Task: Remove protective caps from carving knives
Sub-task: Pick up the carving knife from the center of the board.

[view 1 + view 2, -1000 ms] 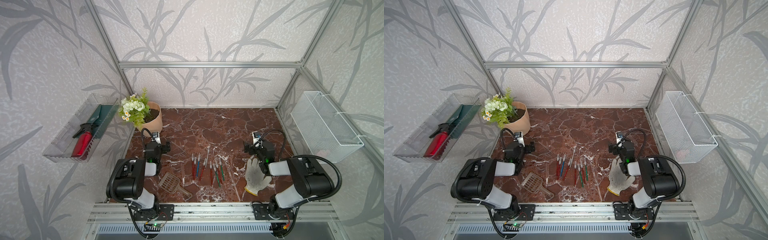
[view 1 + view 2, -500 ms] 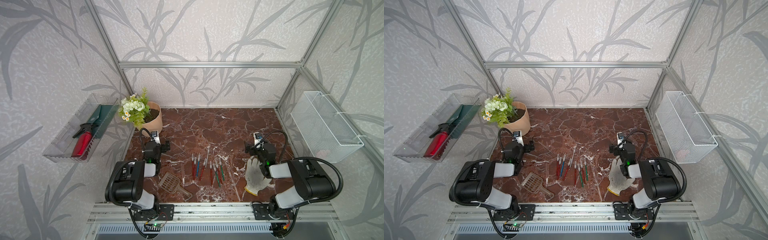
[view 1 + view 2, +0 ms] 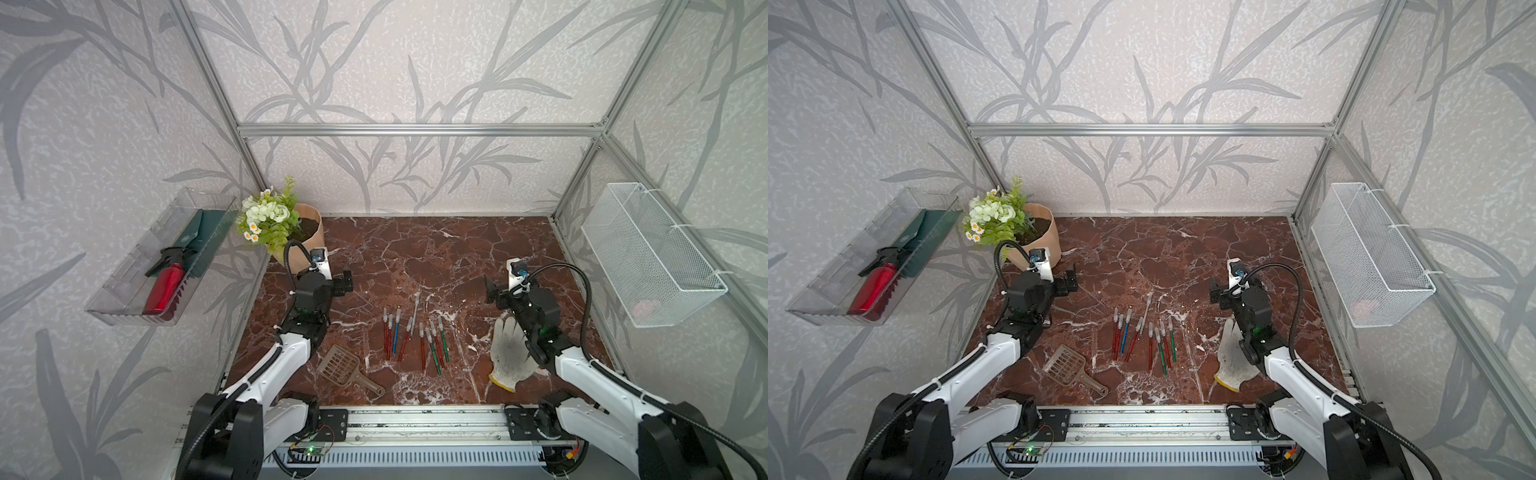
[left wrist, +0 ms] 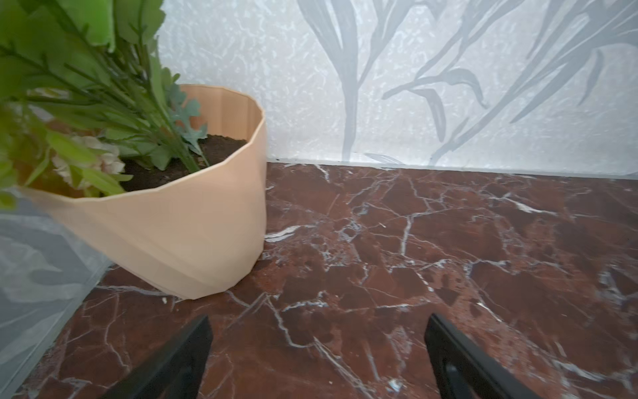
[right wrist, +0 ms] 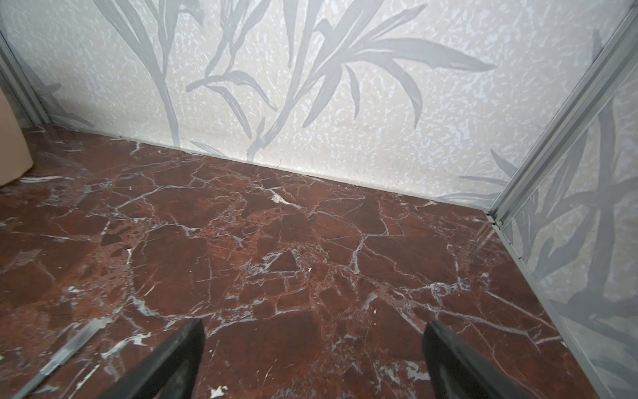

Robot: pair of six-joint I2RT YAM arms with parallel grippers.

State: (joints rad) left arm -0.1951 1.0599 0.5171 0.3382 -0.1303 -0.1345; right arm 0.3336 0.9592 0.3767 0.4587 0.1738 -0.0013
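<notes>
Several carving knives with red, blue and green handles lie side by side mid-table in both top views. Their far ends carry greyish protective caps. One thin grey tool end shows beside the right fingers in the right wrist view. My left gripper hovers open near the flower pot, left of the knives, with nothing between its fingers. Right of the knives, my right gripper is open over bare marble and holds nothing.
A beige flower pot stands at the back left. A brown slotted scoop lies front left of the knives. A white glove lies under the right arm. A wire basket and a clear tray hang on the side walls.
Both arms have reached slightly farther from the front edge; the left gripper has drifted a little toward the table's middle. The jaws stay open and the knives have not moved.
</notes>
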